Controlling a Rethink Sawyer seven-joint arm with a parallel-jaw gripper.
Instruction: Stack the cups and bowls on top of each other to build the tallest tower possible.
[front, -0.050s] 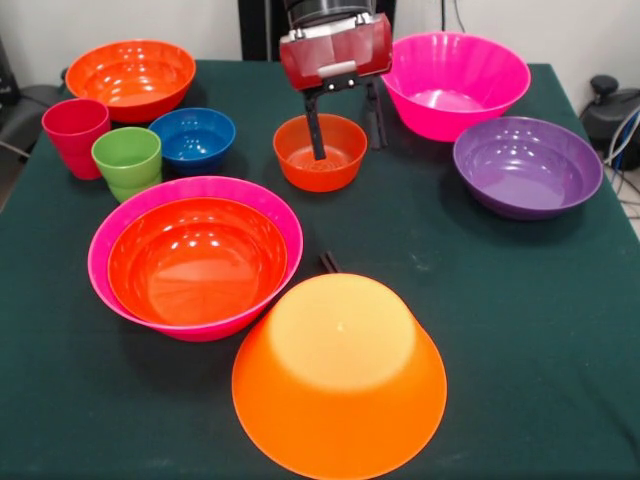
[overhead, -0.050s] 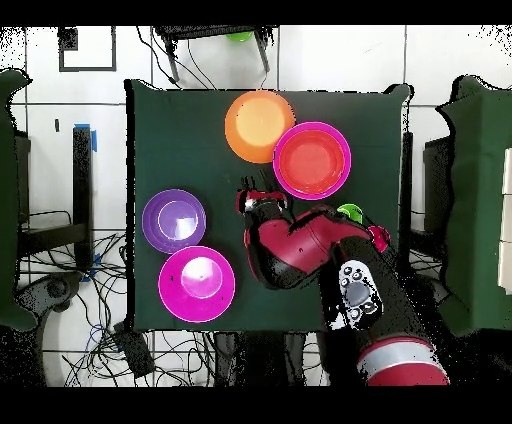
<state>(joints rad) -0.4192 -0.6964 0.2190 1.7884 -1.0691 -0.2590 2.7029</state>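
A dark green cloth (front, -0.050s: 520, 330) covers the table; cables (overhead, -0.050s: 110, 330) trail on the floor.

One bowl (front, -0.050s: 197, 258) sits nested in a bigger bowl (front, -0.050s: 120, 225); an upturned bowl (front, -0.050s: 338, 375) lies just right before them, two cups (front, -0.050s: 100, 145) behind left.

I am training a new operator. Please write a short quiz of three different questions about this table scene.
1. True or false: the light orange bowl lies upside down.
2. Which bowl sits inside the near magenta bowl? A) purple B) red-orange C) blue
3. One finger of the end effector is seen against which bowl?

Key: 1 true. 2 B, the red-orange bowl. 3 the small orange-red bowl.
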